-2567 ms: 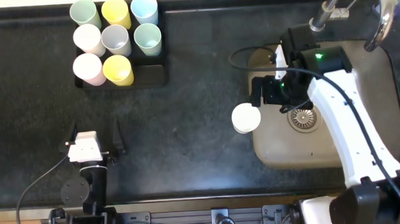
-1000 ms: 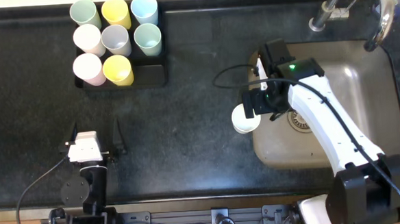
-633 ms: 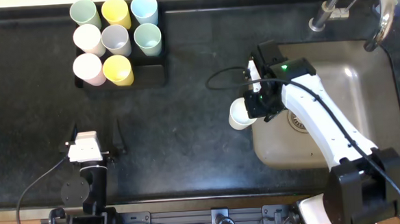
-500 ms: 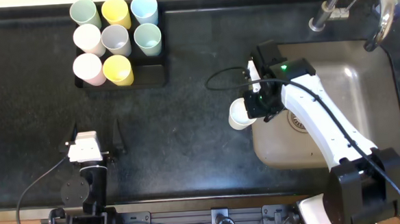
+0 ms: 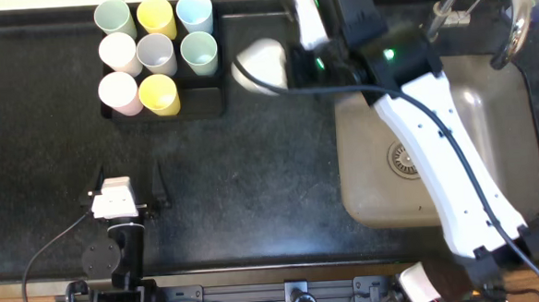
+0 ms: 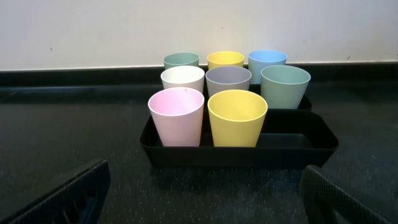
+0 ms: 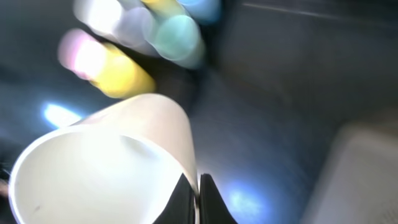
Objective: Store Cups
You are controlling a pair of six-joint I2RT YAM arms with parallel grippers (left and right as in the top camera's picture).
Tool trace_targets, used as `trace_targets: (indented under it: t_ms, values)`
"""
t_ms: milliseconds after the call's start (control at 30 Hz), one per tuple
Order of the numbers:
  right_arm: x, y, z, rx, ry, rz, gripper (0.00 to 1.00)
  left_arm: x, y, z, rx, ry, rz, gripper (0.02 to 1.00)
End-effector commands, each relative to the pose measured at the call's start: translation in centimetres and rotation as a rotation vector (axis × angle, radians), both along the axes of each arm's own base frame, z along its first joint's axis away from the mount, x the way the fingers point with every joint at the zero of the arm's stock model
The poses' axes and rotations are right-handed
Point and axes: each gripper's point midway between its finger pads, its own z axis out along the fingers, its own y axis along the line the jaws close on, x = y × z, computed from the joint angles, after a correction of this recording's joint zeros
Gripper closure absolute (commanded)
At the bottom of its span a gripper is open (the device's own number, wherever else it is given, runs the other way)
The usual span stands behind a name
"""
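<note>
A white cup (image 5: 259,66) hangs in the air in the upper middle of the top view, just right of the black tray (image 5: 190,113) at the upper left. The right jaws are clamped on its wall at the rim. In the right wrist view the two fingers (image 7: 205,199) close together on the cup's edge at the bottom of the frame, and its open mouth faces the camera. The cup looks tipped rather than upright; how far, I cannot tell.

The tray holds eight stored cups (image 5: 156,53) in three rows, and its lower right corner (image 5: 204,100) is the one bare slot. I judge that slot to be the target. In the top view it lies left of the held cup and slightly lower. Because the cup is lifted, its true spot over the desk (image 5: 272,197) is probably lower in the picture than it appears. I judge it near the tray but not yet over the slot.

The right arm (image 5: 434,115) reaches up past the sink (image 5: 493,185) and is the nearer one. The left jaws rest wide apart at the lower left, well apart from the tray and facing it.
</note>
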Motion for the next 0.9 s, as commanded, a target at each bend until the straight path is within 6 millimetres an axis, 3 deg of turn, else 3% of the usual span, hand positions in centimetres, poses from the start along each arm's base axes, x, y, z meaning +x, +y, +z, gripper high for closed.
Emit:
trace_targets:
  t_ms: [33,133,300,633,900]
  values:
    - [4.1,3.4,-1.5,0.061,0.135,-0.201,0.956,0.0,-0.2,0.1,0.015,-0.005,-0.010,0.018]
    - [6.1,3.9,-2.7,0.065,0.198,-0.388,0.956,0.0,-0.2,0.1,0.015,-0.005,-0.010,0.018]
    - [6.2,6.1,-5.8,0.041,0.283,-0.450,0.952,0.0,-0.2,0.1,0.015,-0.005,-0.010,0.018]
    - [4.8,9.2,-10.0,-0.054,0.320,-0.373,0.956,0.0,-0.2,0.1,0.015,-0.005,-0.010,0.018]
    - [4.5,10.1,-12.2,-0.109,0.324,-0.318,0.956,0.0,-0.2,0.1,0.015,-0.005,-0.010,0.018]
